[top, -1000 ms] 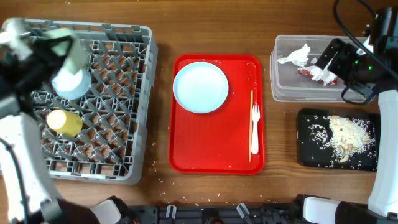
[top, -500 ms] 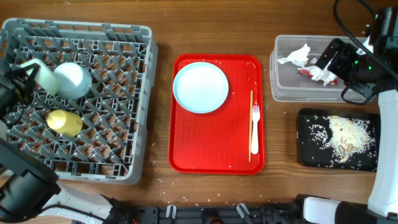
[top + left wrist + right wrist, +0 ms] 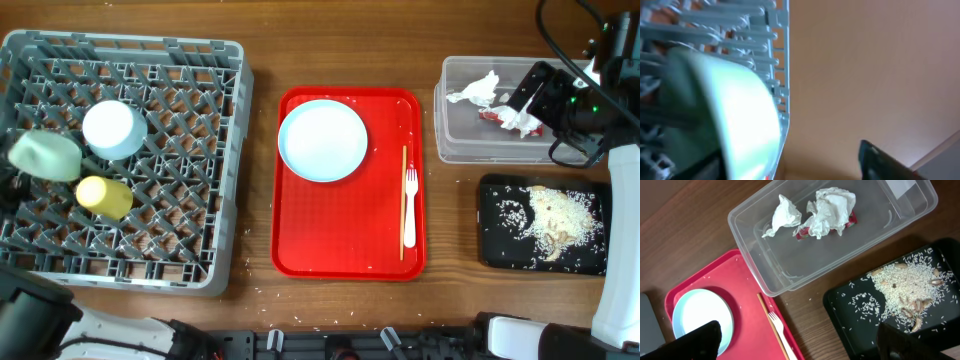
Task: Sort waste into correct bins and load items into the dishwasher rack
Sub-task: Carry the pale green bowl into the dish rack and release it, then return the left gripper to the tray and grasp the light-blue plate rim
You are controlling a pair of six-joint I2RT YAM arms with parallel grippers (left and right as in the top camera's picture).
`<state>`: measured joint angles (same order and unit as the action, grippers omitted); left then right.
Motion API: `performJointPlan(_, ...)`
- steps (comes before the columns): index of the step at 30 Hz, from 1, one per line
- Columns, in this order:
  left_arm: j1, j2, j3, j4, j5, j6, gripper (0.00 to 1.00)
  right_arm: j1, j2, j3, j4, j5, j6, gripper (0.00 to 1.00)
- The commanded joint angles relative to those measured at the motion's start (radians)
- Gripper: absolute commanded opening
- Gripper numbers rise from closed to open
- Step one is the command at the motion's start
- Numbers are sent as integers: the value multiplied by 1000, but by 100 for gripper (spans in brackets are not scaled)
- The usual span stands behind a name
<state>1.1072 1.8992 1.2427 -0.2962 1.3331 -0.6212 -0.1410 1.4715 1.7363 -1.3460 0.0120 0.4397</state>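
Observation:
The grey dishwasher rack (image 3: 190, 60) holds an upturned white bowl (image 3: 113, 129), a yellow cup (image 3: 103, 197) and a mint-green bowl (image 3: 45, 156) at its left side. In the left wrist view the mint-green bowl (image 3: 735, 110) is a blur against the left finger, and my left gripper (image 3: 790, 162) stands open with a wide gap to the other finger. The pale blue plate (image 3: 322, 140), a chopstick (image 3: 404, 190) and the white fork (image 3: 409, 210) lie on the red tray (image 3: 300, 240). My right gripper (image 3: 800, 345) hangs open and holds nothing, over the clear tub at the back right.
The clear tub (image 3: 450, 140) at the back right holds white tissues (image 3: 832, 207) and a red wrapper (image 3: 802, 232). The black tray (image 3: 495, 250) in front of it carries rice (image 3: 560, 220). Crumbs are scattered on the wood near the rack's front corner.
The left arm has swung left and down across the rack with the mint-green bowl, and its jaws have opened. The right arm has not moved.

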Motion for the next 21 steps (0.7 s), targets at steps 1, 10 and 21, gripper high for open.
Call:
performJointPlan(1, 82, 12, 1, -55, 9, 5, 99, -2, 11, 5, 3, 10, -18, 100)
performJointPlan(10, 248, -171, 1, -307, -165, 120, 89, -2, 11, 5, 3, 10, -18, 100)
performJointPlan(21, -161, -314, 1, -265, -726, 368, 4, -2, 11, 5, 3, 10, -18, 100)
